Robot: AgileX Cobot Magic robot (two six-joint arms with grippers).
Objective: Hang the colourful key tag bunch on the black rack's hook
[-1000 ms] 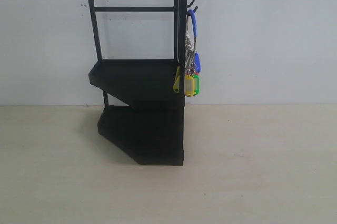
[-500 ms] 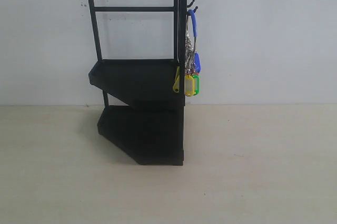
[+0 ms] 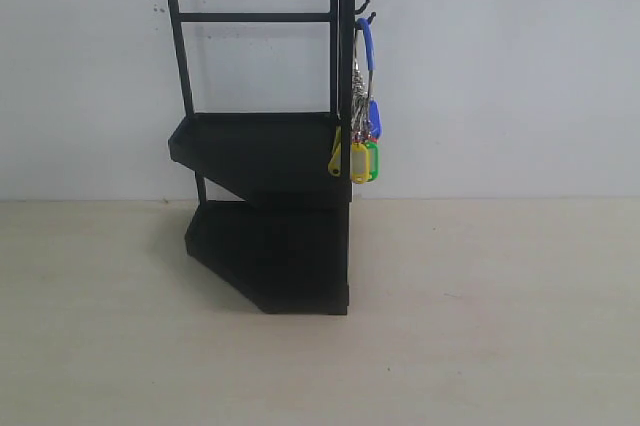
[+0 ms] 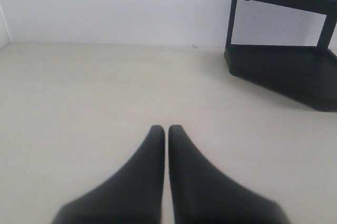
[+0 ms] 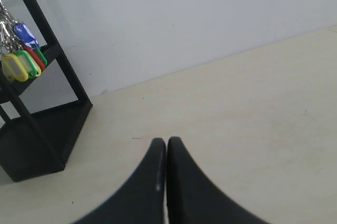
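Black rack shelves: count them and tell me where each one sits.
2. The upper shelf sits halfway up the black rack, level with the hanging key tag bunch; the lower shelf rests on the table. None seems hidden.

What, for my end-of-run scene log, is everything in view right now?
black rack: one, black, two shelves, standing on the table against the wall
hooks: two, black, at the top of the rack's post on the right of the exterior view
colourful key tag bunch: one, with yellow, green, red and blue tags on metal rings, hanging by its blue loop from a hook
table: one, pale beige, under the rack
wall: one, white, behind the rack
left tool: one, black, shut and empty, above the table
right tool: one, black, shut and empty, above the table
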